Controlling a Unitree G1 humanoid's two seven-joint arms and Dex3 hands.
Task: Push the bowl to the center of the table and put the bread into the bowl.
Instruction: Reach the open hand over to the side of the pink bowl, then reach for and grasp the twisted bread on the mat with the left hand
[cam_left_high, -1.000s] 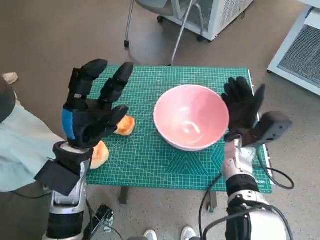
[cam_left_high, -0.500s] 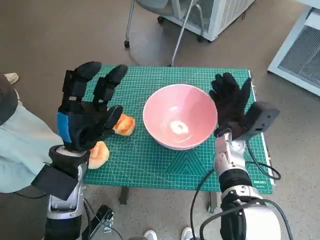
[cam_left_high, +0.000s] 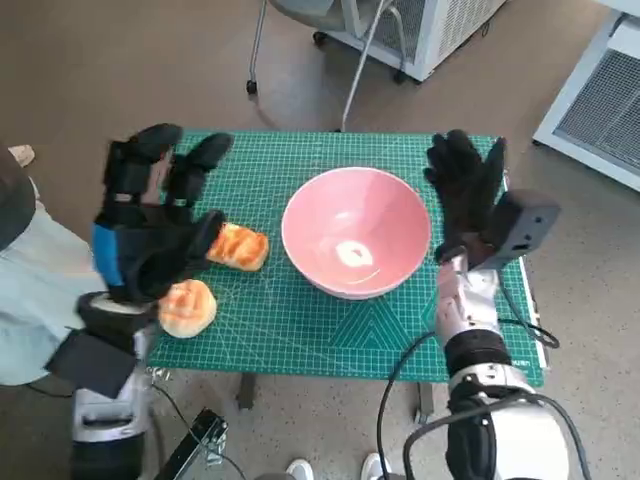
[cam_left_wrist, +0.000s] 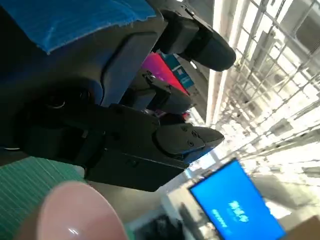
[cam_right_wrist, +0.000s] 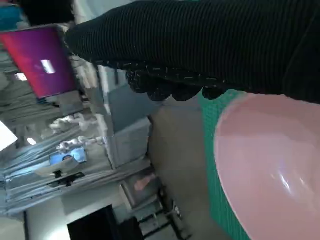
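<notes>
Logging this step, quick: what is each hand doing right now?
Left hand: open, fingers spread, holding nothing.
Right hand: open beside the pink bowl, holding nothing.

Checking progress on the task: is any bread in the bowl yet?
No. The pink bowl holds nothing, and both pieces of bread lie on the green mat beside it.

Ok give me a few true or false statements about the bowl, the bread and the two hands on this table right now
1. The pink bowl is empty. True.
2. A piece of bread is already in the bowl. False: both bread pieces lie on the green mat, on the left-hand side of the bowl.
3. The left hand grips a bread piece. False: it is raised with fingers spread, holding nothing.
4. The right hand is beside the bowl's rim, fingers apart. True.
5. The bowl lies upside down. False: it stands upright.
</notes>
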